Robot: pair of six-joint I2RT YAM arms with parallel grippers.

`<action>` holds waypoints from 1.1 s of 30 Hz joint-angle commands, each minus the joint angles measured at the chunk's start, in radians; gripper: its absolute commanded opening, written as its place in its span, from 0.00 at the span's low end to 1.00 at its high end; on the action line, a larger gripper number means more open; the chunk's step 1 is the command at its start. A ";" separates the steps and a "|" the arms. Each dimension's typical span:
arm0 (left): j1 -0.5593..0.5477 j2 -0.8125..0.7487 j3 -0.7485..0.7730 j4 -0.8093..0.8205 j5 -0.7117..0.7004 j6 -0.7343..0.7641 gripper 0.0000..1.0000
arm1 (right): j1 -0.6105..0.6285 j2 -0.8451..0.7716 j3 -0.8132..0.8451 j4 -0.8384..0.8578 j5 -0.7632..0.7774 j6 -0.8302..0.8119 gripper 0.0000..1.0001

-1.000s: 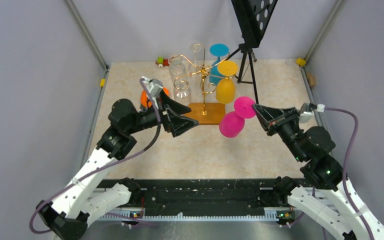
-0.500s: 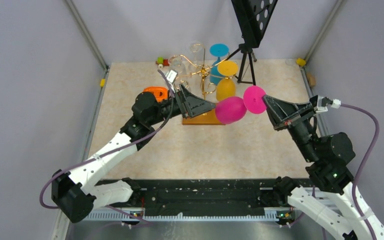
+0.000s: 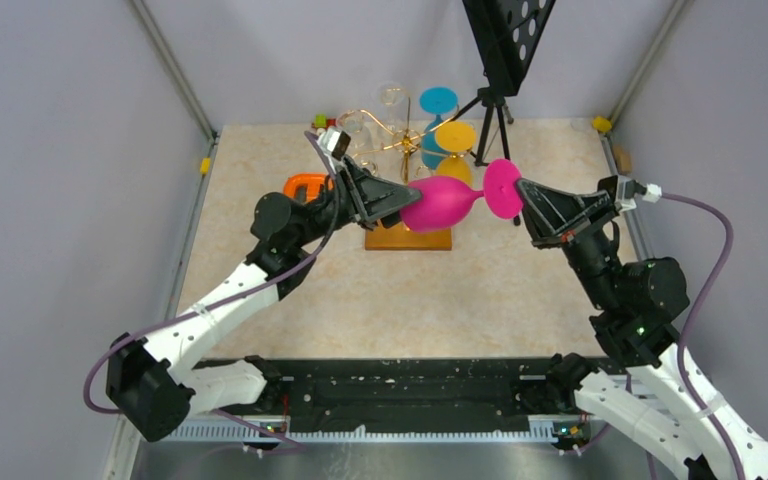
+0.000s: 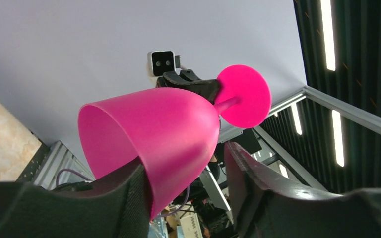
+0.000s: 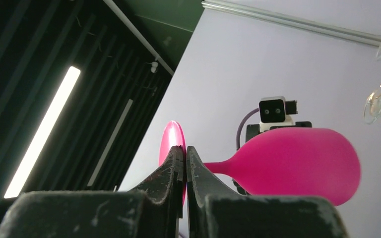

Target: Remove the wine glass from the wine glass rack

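The pink wine glass (image 3: 442, 203) hangs sideways above the bench (image 3: 480, 290), off and in front of the wine glass rack (image 3: 407, 143); the right claw (image 3: 522, 192) pinches its foot, the left claw (image 3: 408, 197) stands spread around its bowl

left end effector (image 3: 404, 200) > wine glass (image 3: 442, 205) > right end effector (image 3: 521, 191) | wine glass rack (image 3: 407, 240) behind

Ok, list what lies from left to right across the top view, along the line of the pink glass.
orange object → left gripper → pink wine glass, bowl first and then foot → right gripper
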 commanded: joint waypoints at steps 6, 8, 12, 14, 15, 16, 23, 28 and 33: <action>-0.005 -0.041 0.027 0.173 0.019 -0.019 0.35 | 0.015 -0.048 -0.082 0.027 0.080 0.028 0.00; -0.005 -0.038 0.036 0.188 0.026 -0.017 0.26 | 0.015 -0.048 -0.089 0.027 0.085 0.033 0.00; -0.004 -0.036 0.032 0.235 0.026 -0.026 0.01 | 0.015 -0.048 -0.086 -0.034 0.108 0.033 0.00; -0.003 -0.036 0.030 0.259 0.025 -0.028 0.00 | 0.015 -0.052 -0.077 -0.086 0.122 0.031 0.00; -0.004 -0.035 0.030 0.270 0.025 -0.025 0.00 | 0.015 -0.053 -0.077 -0.102 0.130 0.028 0.04; -0.003 -0.036 0.031 0.277 0.026 -0.020 0.00 | 0.015 -0.056 -0.074 -0.117 0.137 0.024 0.14; 0.022 -0.104 0.120 -0.029 0.025 0.286 0.00 | 0.015 -0.071 0.010 -0.345 0.238 -0.099 0.73; 0.031 -0.187 0.302 -0.597 -0.214 0.777 0.00 | 0.015 -0.086 0.056 -0.497 0.348 -0.183 0.80; 0.030 -0.256 0.439 -0.943 -0.796 1.135 0.00 | 0.015 -0.091 0.097 -0.558 0.406 -0.286 0.80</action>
